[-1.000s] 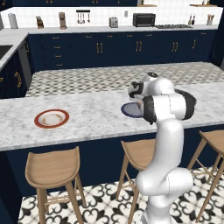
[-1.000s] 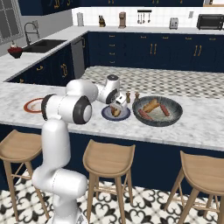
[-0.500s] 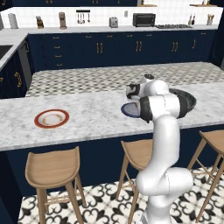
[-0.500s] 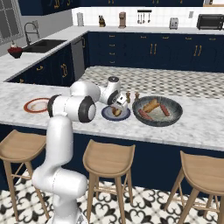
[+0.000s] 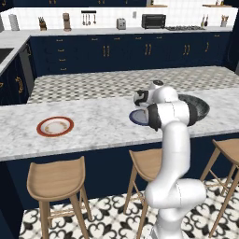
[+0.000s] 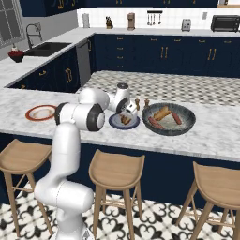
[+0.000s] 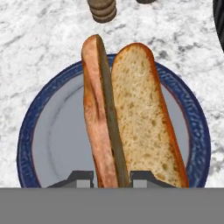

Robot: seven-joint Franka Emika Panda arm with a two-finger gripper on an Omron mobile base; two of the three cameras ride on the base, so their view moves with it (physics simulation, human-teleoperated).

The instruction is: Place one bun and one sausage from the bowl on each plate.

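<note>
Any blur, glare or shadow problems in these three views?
Hand view: sharp, bun over the blue plate, soft shadow only. Both base views: even light, no glare, but plate contents small and coarse.

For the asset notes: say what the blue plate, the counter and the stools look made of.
Blue plate: probably glazed ceramic, with a speckled dark-blue rim and a smooth pale grey centre. Counter: looks like polished marble or similar stone, white with grey veining. Stools: apparently light wood, tan seats and legs with a matte look. All rendered, so this goes by look alone.
</note>
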